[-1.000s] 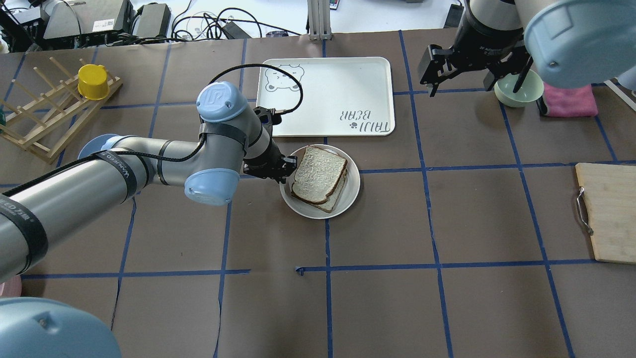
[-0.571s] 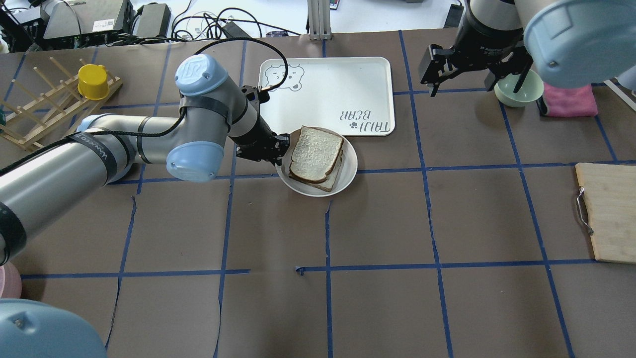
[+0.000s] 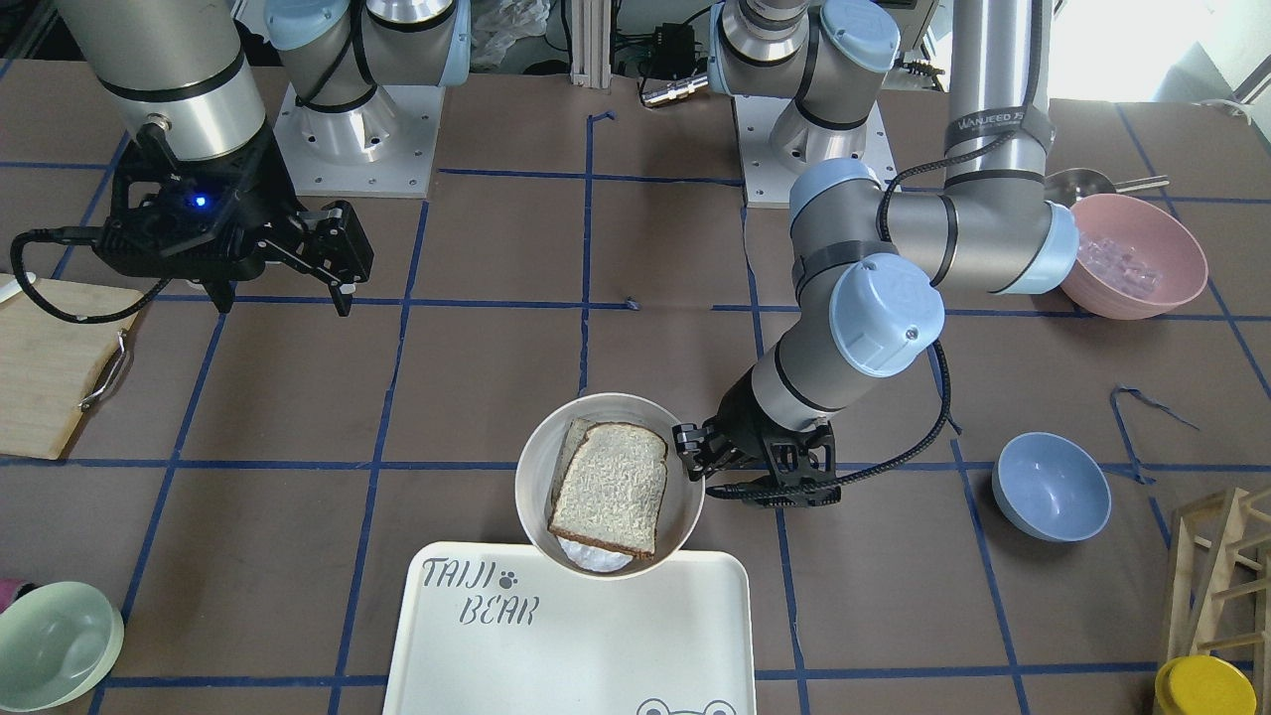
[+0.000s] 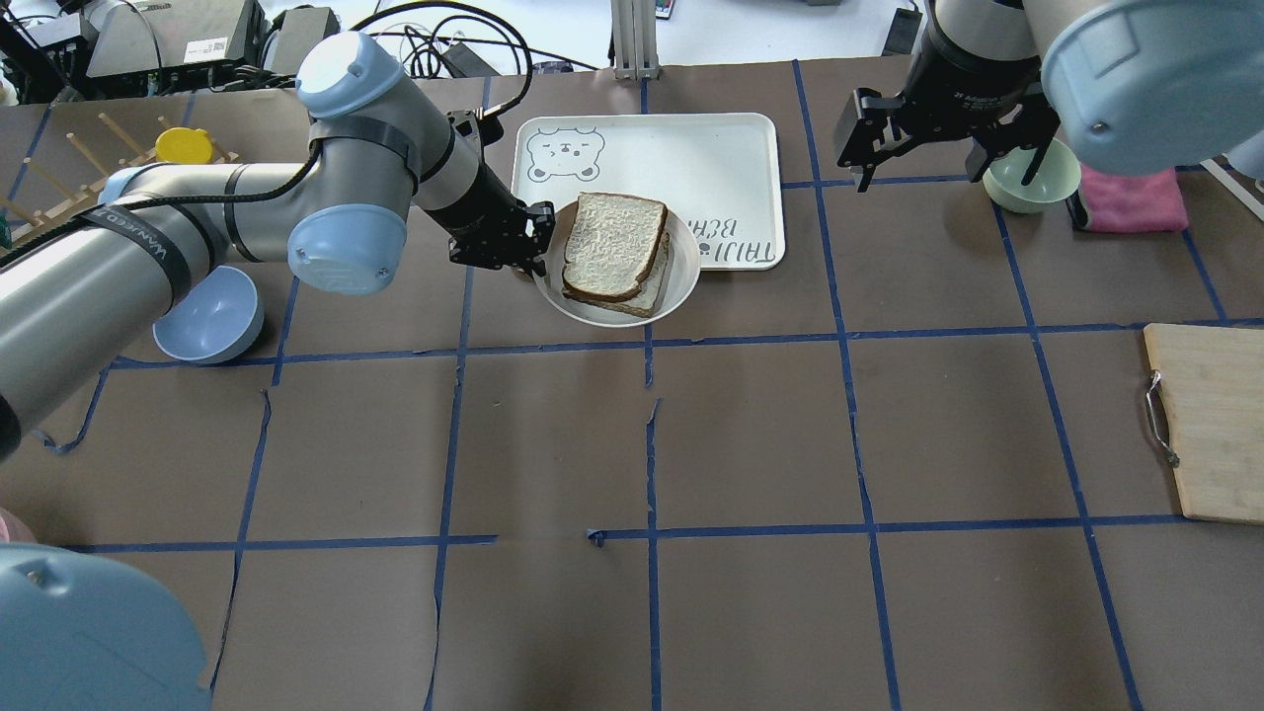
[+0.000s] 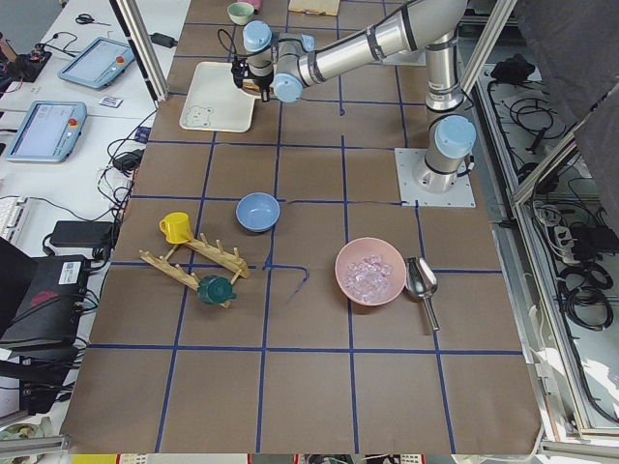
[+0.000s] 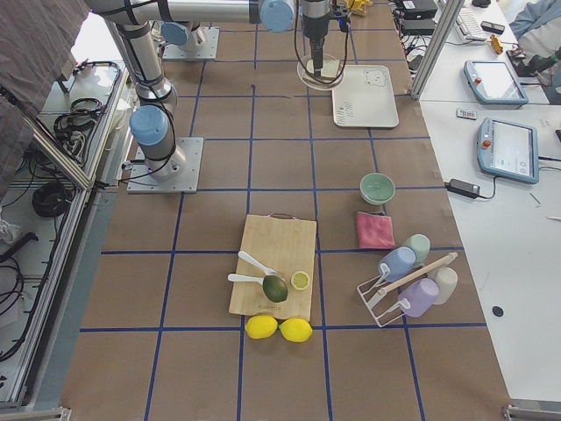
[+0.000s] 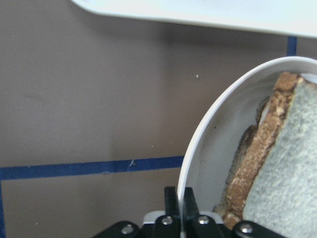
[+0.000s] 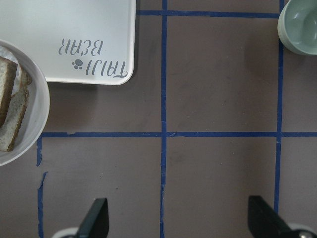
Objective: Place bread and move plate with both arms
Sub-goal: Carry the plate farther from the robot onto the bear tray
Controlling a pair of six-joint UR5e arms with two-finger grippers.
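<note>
Bread (image 4: 614, 245) lay in the plate (image 4: 685, 275), on top of a second slice (image 4: 656, 288), just past the tips of the left pincer (image 4: 536, 252). That pincer was pinching the plate's near rim, one finger inside the rim and one outside, as the left wrist view showed plainly. On the side of the plate away from the pincer, the rim overlapped the edge of the white tray (image 4: 691, 158); whether it touched the tray could not be told. The right pincer (image 8: 178, 220) hung well apart from the plate, its fingers spread wide and holding nothing, above bare tabletop (image 4: 750, 444), with a pale green bowl (image 4: 1017, 193) well away from it.
</note>
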